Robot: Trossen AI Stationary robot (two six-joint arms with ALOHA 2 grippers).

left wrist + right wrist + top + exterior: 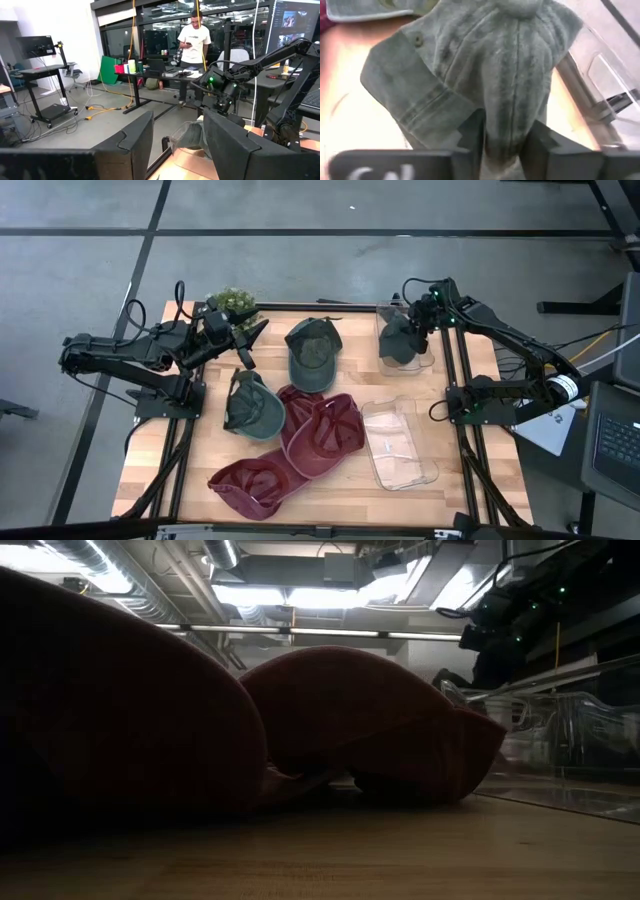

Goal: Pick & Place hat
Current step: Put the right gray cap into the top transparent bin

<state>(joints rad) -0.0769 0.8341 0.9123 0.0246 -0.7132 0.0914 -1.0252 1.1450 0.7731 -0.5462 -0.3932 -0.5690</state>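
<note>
A grey-green hat (485,65) hangs at the far right clear bin (428,360), with my right gripper (502,145) shut on it from above; the high view shows gripper (415,315) and hat (400,340). Another green hat (313,352) lies upside down at the table's far middle. A darker green one (250,408) lies left of centre. Two maroon hats (325,430) (255,480) lie upside down nearer the front. My left gripper (175,150) stands open and level above the table's far left (250,340), holding nothing. My right gripper pinches a bunched fold of the hat's crown (507,125) between its two fingers (472,135). The fingers slant down from the far right. The hat hangs below them, spread out over the clear bin; whether it rests on the bin's floor, I cannot tell.
A second clear bin (400,442) lies at the right, nearer the front. A small green plant (232,302) stands at the far left edge. The low view is filled by the maroon hats (360,720). A person (194,42) stands in the room beyond.
</note>
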